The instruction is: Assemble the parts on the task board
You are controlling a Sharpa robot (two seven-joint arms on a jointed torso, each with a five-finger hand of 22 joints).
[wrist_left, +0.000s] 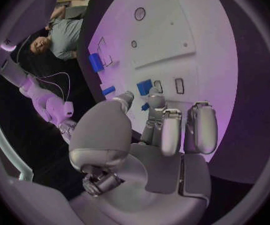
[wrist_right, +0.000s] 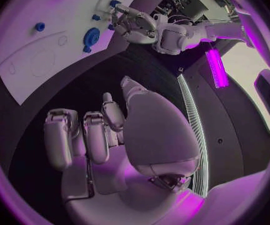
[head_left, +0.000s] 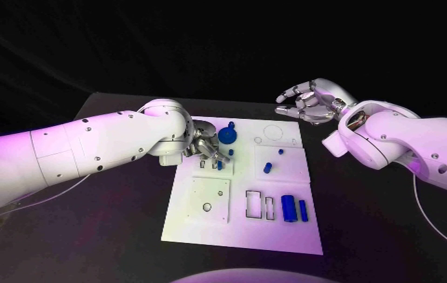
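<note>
Your left hand (head_left: 207, 146) sat over the task board (head_left: 244, 231) upper-left area, fingertips (wrist_left: 153, 101) down by small blue parts (wrist_left: 144, 87); can't tell if it pinched one. Left wrist cam showed that contact zone, head cam did too. Blue cylinder (head_left: 288, 208) lay lower right on board. Right hand (head_left: 312, 104) hovered off board's far right corner, fingers loosely curled, nothing held. Black table (head_left: 112, 231) underneath.

I've got the white board (head_left: 244, 221) lying flat mid-table. Blue parts on it: a round disc (head_left: 228, 134) up at 12 o'clock, a small peg (head_left: 267, 167) near centre, a tiny one (head_left: 280, 150) just above it, and a cylinder (head_left: 288, 207) with a thin bar (head_left: 303, 210) beside it at 4 o'clock.
</note>
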